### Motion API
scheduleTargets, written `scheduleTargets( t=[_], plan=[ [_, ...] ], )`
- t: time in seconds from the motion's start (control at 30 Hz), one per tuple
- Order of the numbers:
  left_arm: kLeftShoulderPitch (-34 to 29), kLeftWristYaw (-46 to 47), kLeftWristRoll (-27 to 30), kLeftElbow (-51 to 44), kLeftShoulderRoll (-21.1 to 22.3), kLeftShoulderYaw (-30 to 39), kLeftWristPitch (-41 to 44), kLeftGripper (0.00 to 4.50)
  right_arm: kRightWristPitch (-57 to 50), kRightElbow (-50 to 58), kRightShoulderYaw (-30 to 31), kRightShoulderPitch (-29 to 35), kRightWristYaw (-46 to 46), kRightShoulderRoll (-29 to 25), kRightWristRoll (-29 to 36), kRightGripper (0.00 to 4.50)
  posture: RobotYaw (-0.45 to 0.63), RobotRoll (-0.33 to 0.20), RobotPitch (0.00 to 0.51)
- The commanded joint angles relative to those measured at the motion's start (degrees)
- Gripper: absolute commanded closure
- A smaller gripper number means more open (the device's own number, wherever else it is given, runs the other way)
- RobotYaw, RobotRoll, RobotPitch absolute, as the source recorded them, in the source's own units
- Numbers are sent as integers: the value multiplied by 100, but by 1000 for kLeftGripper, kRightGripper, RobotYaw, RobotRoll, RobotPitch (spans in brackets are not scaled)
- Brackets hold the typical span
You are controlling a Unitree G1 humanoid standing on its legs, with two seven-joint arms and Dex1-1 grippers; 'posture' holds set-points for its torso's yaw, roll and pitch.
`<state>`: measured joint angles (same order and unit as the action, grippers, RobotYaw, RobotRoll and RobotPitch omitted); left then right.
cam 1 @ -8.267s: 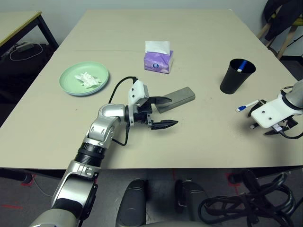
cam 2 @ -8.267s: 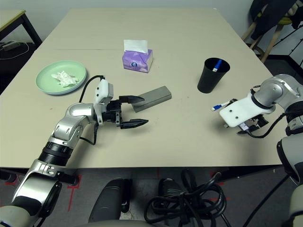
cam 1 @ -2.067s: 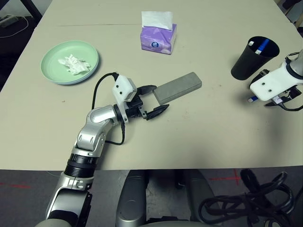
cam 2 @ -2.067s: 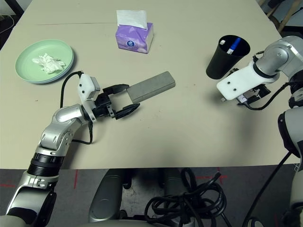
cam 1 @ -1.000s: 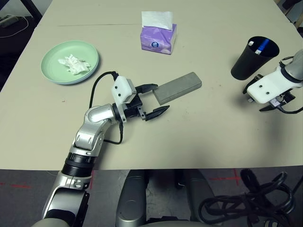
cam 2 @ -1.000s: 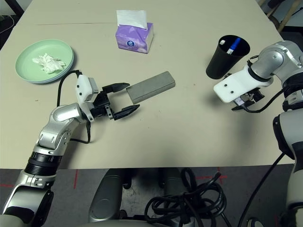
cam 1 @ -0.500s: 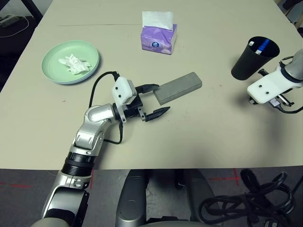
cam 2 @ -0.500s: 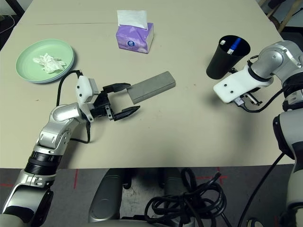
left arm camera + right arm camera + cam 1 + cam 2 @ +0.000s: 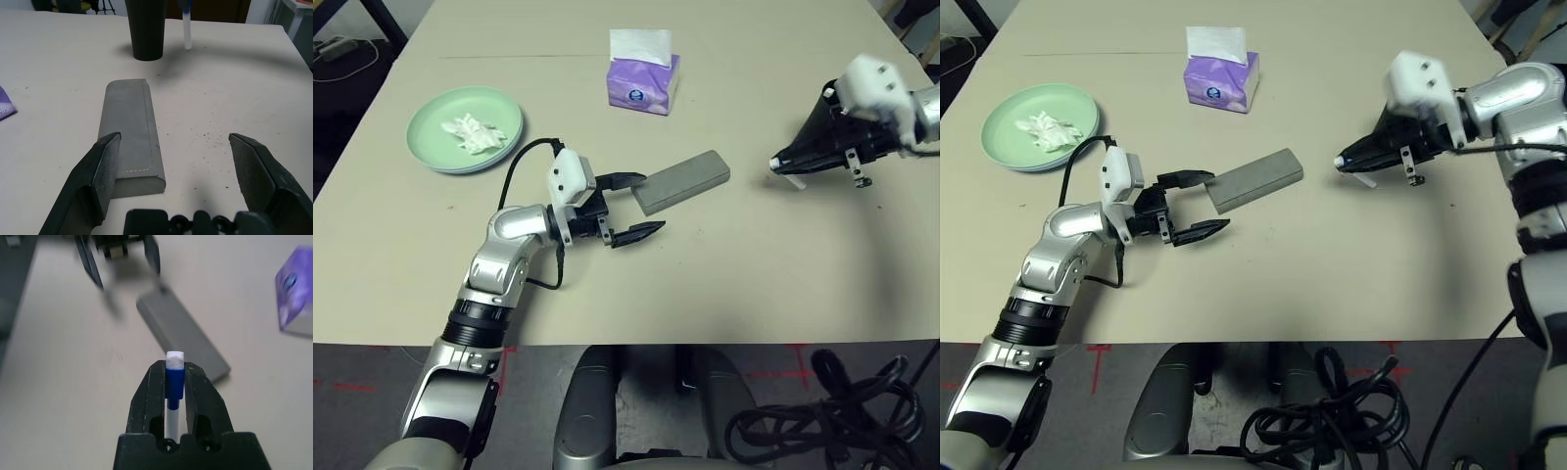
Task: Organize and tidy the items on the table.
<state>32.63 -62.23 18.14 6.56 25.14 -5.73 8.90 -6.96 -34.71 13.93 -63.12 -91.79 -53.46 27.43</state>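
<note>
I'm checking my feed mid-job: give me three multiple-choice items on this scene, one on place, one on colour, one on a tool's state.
1. Where is the crumpled tissue wad?
A. on the green plate
B. on the grey case
C. in the cup

2. What colour is the tissue box?
A. red
B. purple
C. yellow

3. How is the right tool?
A. open, empty
B. shut on the case
C. shut on the pen

Answers: A, the wad lies in the plate; B, its sides are purple; C, the fingers clamp the blue-and-white pen.
</note>
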Motion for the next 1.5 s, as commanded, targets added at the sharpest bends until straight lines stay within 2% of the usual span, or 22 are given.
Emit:
scheduleTargets(
  t=[0.03, 0.23, 0.47, 0.63, 0.8, 1.07, 1.5],
  plan=[
    [113, -151, 49, 281, -2, -47, 65, 0, -795, 651, -836, 438, 443, 36, 455, 4094, 30, 0, 129],
    [245, -287, 1, 550, -39, -87, 43, 0, -1177, 1387, -2009, 1288, 1662, 563, 813, 4094, 6, 0, 119],
    [303, -273, -5, 632, -88, -68, 60, 0, -932, 1956, -2640, 2085, 2959, 1434, 718, 4094, 3, 0, 120],
    [252, -151, -7, 576, -100, -5, 99, 0, -592, 2087, -2927, 2121, 3981, 2153, 673, 4094, 11, 0, 123],
    [168, -60, 7, 472, -77, 27, 162, 0, -175, 2084, -3070, 1885, 4710, 2604, 551, 4094, 14, 0, 130],
    [155, 88, -52, 487, -40, 34, 150, 0, 175, 1770, -3162, 1359, 5617, 2571, 119, 4094, 17, 0, 141],
    [107, 113, -14, 386, -3, 1, 215, 0, -667, 1734, -3222, 1282, 7300, 2445, -440, 4094, 13, 0, 149]
  ],
)
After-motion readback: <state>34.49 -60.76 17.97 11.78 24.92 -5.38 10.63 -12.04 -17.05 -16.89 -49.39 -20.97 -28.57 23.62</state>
